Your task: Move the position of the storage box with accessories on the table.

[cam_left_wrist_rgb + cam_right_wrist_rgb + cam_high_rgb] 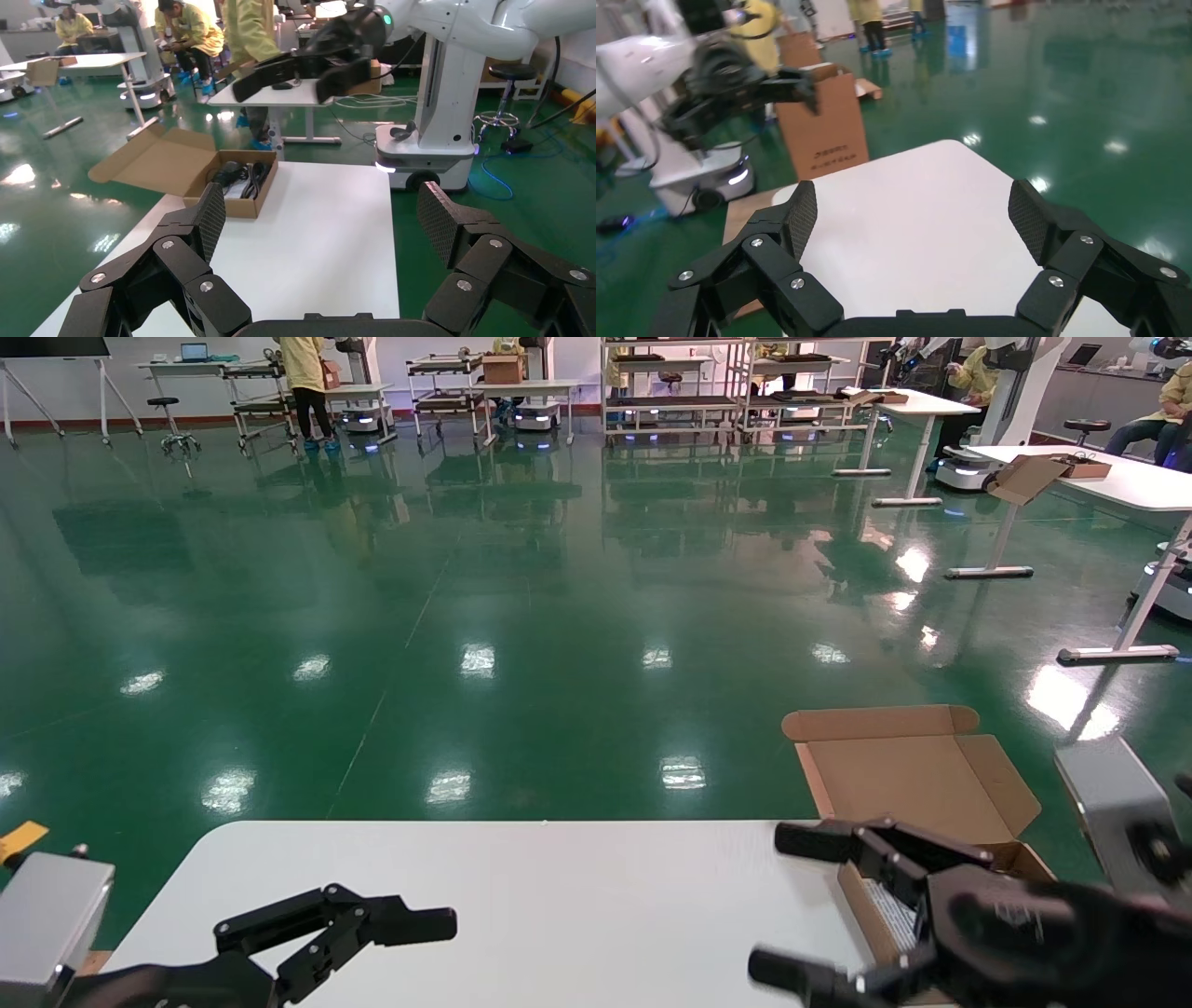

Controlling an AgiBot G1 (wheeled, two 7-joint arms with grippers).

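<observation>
The storage box (pixel 917 822) sat at the far right corner of the white worktop (pixel 559 896), its lid flap hanging open out past the far edge. Black cables (pixel 246 179) lay bundled inside it. The right gripper (pixel 792 910) hung just left of the box, above the worktop, fingers (pixel 810 840) spread wide and gripping nothing. The left gripper (pixel 410 933) waited near the left edge, its fingers also spread and empty. The risk, as I judged it, was the box's position: so close to the corner, a clumsy push could slide it off, and a grip on the loose flap alone might tip the accessories out.
</observation>
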